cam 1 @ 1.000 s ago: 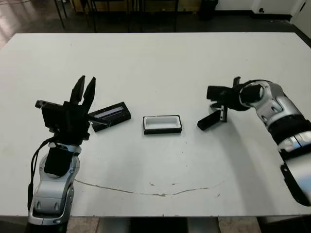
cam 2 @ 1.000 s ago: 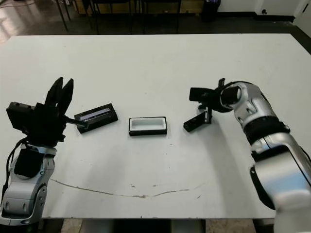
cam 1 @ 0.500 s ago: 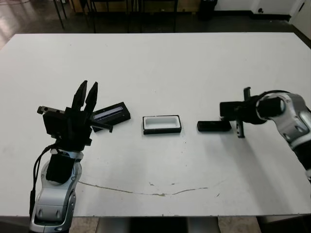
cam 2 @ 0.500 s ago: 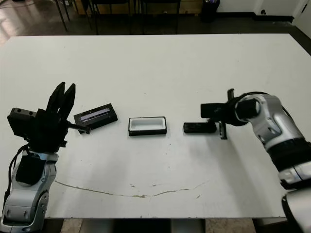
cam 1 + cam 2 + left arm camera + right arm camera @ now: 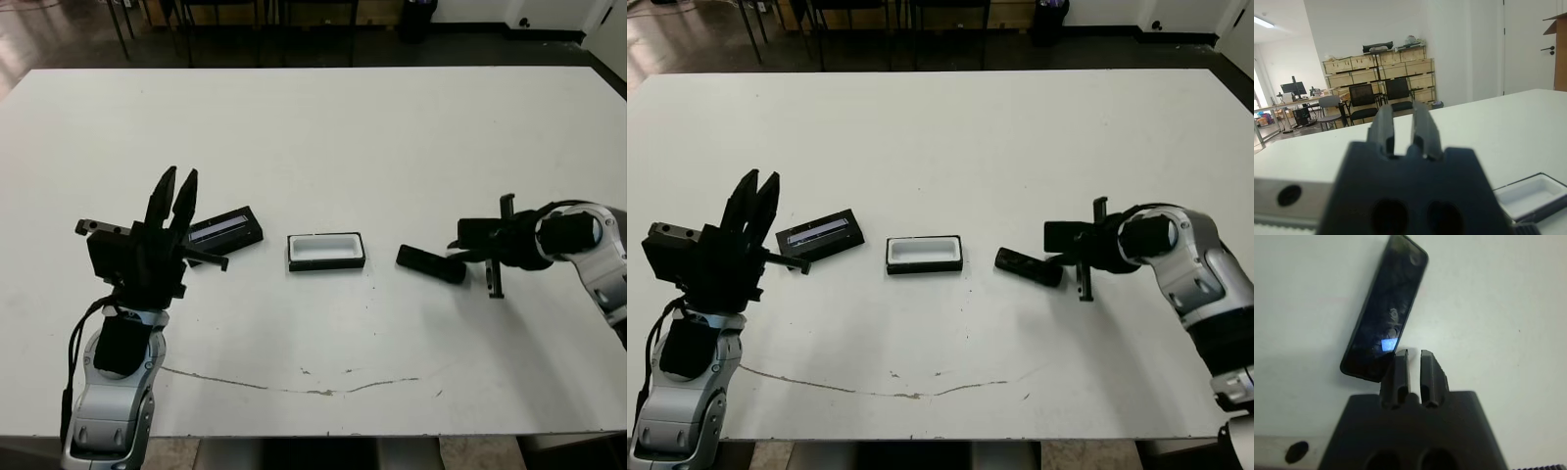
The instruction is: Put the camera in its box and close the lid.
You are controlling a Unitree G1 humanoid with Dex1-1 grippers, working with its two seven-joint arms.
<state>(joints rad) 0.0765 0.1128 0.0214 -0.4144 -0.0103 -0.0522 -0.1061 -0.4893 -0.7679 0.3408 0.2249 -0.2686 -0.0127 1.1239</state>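
Starting at your right claw [image 5: 1414, 360], you had its two black fingers [image 5: 1429, 374] drawn almost together with only a thin slit between them, and they gripped nothing. That claw lay low over the white worktop [image 5: 323, 137] on the robot's right side, its tips pointing toward the middle and sitting just at the near end of the camera [image 5: 430, 263]; you could not tell from the head views whether the tips actually touched it, though the wrist view showed them right at its edge. The camera, a slim black bar with rounded ends, lay flat on the worktop, slightly slanted, between the right claw and the box [image 5: 327, 251]. The box stood open at the middle of the worktop, black walls around a white lining, near the camera but clearly apart from it. Further toward the robot's left, the lid [image 5: 225, 227] lay flat with its pale strip facing up, angled a little and separate from the box. Your left claw [image 5: 174, 192] was raised above the worktop on the left, fingers pointing up and away, parted only narrowly and holding nothing; it stood just beside the lid's outer end. In the left wrist view you could see a corner of the box past those fingers, with chairs and wooden crates in the room beyond.
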